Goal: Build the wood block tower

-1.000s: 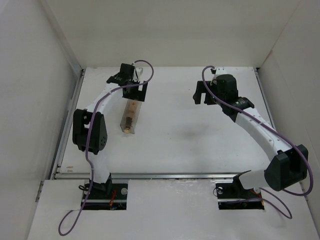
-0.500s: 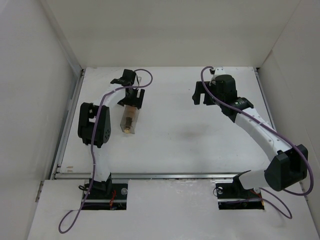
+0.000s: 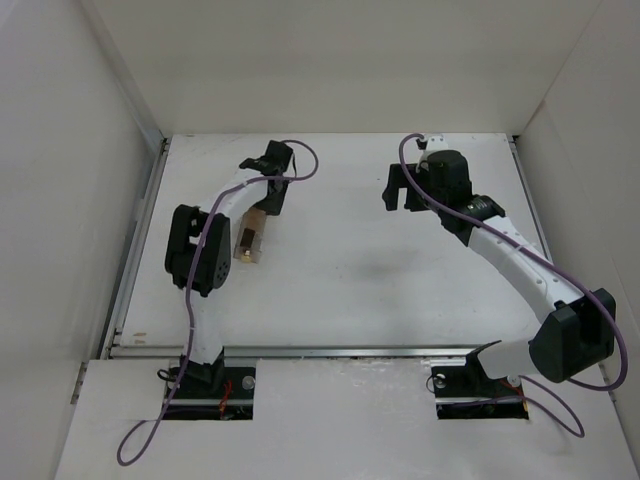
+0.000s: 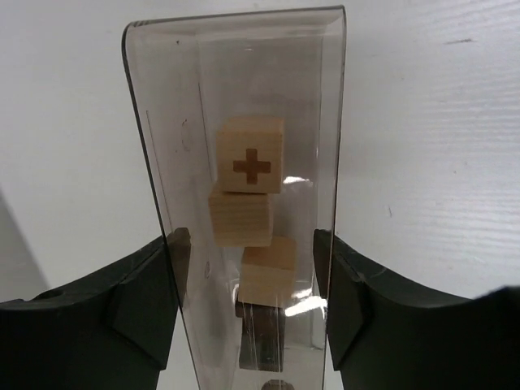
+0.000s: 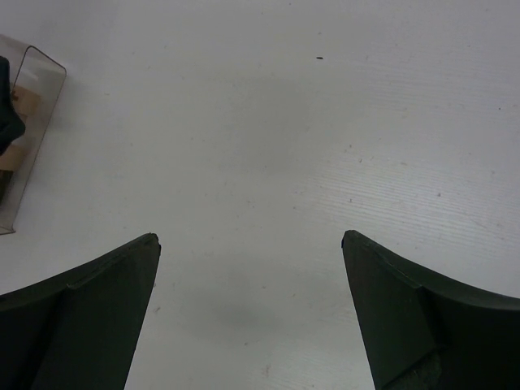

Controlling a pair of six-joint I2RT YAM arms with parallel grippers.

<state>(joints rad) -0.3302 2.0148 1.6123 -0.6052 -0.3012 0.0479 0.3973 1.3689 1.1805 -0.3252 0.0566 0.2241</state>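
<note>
The wood blocks lie inside a long clear plastic box point(image 4: 179, 122). A tan cube with a brown cross point(image 4: 250, 154) is farthest from me, then two plain tan cubes point(image 4: 240, 218), then a dark brown piece point(image 4: 262, 337) nearest the wrist. My left gripper point(image 4: 245, 244) straddles the box, and its fingers point(image 4: 138, 301) press both side walls. In the top view the box point(image 3: 249, 240) lies slanted under the left gripper point(image 3: 262, 200). My right gripper point(image 3: 397, 188) hangs open over bare table at the right, holding nothing point(image 5: 249, 238).
White walls enclose the table on the left, back and right. A metal rail point(image 3: 330, 350) runs along the near edge in front of the arm bases. The box's end point(image 5: 36, 122) shows at the left edge of the right wrist view.
The left gripper has come down over the box's far end and closed onto its walls. The box has shifted and turned slightly to the left. The right arm has stayed still.
</note>
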